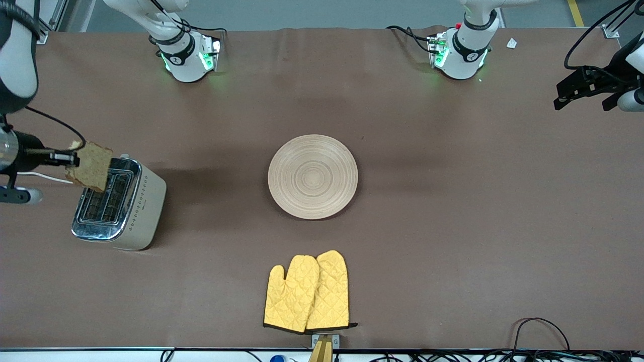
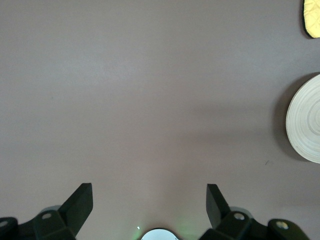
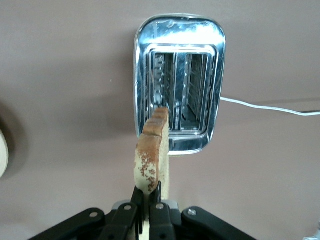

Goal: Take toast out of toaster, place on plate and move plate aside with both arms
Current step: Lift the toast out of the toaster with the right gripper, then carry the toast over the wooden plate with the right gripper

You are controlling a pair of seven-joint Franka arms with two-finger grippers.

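Two arms work this brown table, and only one is busy. Reaching down from the table's end, the right gripper (image 1: pixel 70 159) pinches the toast (image 1: pixel 90 166) by its edge, holding the speckled, dark-crusted slice upright over the toaster (image 1: pixel 121 203), just above its shiny chrome slots. No lettering on the toaster can be read. Well apart from the toaster, toward the left arm's end, lies the plate (image 1: pixel 312 176), round pale wood with ring grooves. The left gripper (image 2: pixel 149 205) waits over bare table, fingers spread wide, holding nothing. Quilted yellow oven mitts (image 1: pixel 307 292) lie nearer the front camera than the plate.
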